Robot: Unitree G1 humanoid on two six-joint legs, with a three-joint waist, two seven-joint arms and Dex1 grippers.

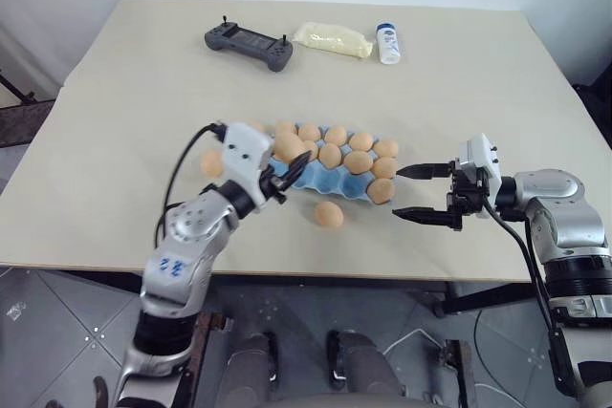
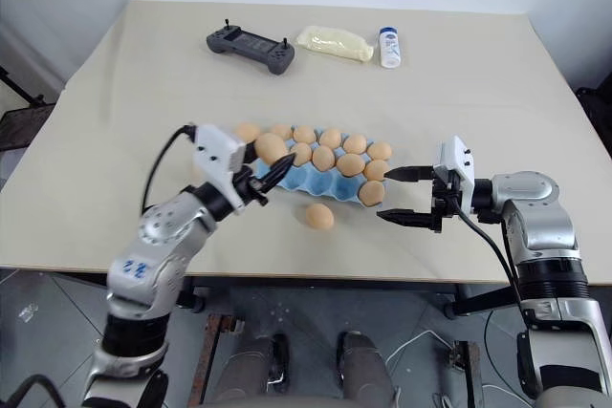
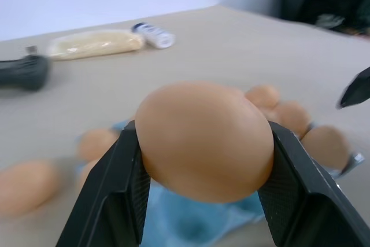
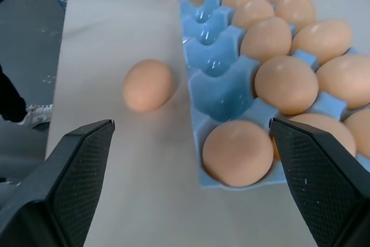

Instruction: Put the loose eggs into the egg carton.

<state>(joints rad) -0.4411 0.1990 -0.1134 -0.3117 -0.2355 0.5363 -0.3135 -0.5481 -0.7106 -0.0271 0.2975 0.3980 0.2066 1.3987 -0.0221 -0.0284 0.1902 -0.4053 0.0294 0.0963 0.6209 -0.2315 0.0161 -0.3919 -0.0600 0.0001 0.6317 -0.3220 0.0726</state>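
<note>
Matte table (image 1: 115,121), smooth oval egg (image 3: 202,140)

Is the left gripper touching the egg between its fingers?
Touching. In the left wrist view, both fingers of the left gripper press against the sides of the egg, with no gap.

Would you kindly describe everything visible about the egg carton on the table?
The egg carton is a light blue, lidless tray of what looks like moulded plastic, with scalloped edges and rows of cups. It lies flat on the beige table, near the front edge, between the two arms. Tan eggs fill most cups; several cups along the near row are bare. The left claw holds one egg above its left end, and a loose egg lies on the table just in front of it, apart.
</note>
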